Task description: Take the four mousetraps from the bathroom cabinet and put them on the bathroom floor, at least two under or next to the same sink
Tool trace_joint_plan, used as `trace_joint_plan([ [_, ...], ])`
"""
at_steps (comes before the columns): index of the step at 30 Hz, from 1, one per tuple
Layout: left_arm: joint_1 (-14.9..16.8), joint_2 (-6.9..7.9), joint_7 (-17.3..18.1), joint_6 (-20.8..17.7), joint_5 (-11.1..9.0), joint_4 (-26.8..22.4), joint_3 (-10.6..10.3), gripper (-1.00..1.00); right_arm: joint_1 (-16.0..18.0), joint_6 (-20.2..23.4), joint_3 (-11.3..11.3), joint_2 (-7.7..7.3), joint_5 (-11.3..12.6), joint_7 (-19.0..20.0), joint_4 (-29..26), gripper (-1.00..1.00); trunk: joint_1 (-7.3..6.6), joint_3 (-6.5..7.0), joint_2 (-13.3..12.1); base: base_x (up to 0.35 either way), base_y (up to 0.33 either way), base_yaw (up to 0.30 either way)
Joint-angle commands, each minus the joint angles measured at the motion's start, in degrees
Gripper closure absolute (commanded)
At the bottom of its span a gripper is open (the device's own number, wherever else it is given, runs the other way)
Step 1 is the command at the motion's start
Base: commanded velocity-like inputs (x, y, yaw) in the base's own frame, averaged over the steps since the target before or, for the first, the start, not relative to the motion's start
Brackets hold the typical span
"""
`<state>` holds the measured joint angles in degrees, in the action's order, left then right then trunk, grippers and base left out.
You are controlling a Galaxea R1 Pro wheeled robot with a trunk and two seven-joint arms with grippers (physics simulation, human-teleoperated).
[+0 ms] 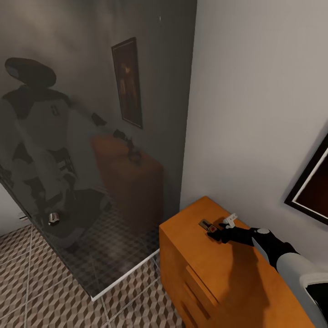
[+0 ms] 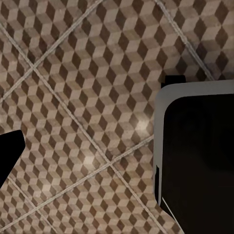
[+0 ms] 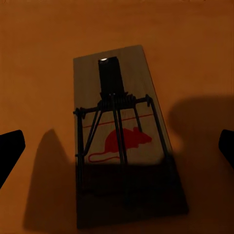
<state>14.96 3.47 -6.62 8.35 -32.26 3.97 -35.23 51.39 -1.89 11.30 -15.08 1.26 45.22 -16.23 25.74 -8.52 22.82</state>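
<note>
1. Right gripper (image 1: 217,234) hovers over a mousetrap (image 3: 122,141) lying flat on the cabinet (image 1: 191,264) top, jaws spread wide, nothing held
2. Pickup step: next, lower and pinch its edges
3. Left gripper's (image 2: 87,161) state probably open, hard to tell

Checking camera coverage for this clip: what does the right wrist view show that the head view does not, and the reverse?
Right wrist view alone: the mousetrap close up, with its red mouse print, dark spring bars, and the right tool's fingertips spread wide on either side. Head view alone: the cabinet's drawer fronts, the cube-patterned floor, a dark glass panel reflecting the robot, and wall pictures. Both share the trap lying flat on the orange cabinet top beneath the right tool.
</note>
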Motion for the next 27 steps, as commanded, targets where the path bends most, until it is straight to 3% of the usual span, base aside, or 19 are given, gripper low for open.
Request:
trace_joint_plan([
  [1,0.07,-0.04,-0.05,0.26,-0.17,0.16,-0.35,-1.00,0.03,-0.22,0.57,-0.03,-0.25,0.04,0.10,-1.00,0.04,-0.13,0.10,0.000,0.000,0.000],
  [13,0.07,-0.04,-0.02,0.26,-0.17,0.16,-0.35,-1.00,0.03,-0.29,0.57,-0.03,-0.25,0.11,0.11,-1.00,0.04,-0.14,0.10,0.000,0.000,0.000],
  [14,0.07,-0.04,-0.03,0.26,-0.17,0.16,-0.35,-1.00,0.03,-0.29,0.57,-0.03,-0.26,0.10,0.12,1.00,0.04,-0.14,0.10,0.000,0.000,0.000],
  [27,0.07,-0.04,-0.05,0.27,-0.17,0.16,-0.34,-1.00,0.03,-0.22,0.57,-0.03,-0.29,0.04,0.12,1.00,0.04,-0.14,0.10,0.000,0.000,0.000],
])
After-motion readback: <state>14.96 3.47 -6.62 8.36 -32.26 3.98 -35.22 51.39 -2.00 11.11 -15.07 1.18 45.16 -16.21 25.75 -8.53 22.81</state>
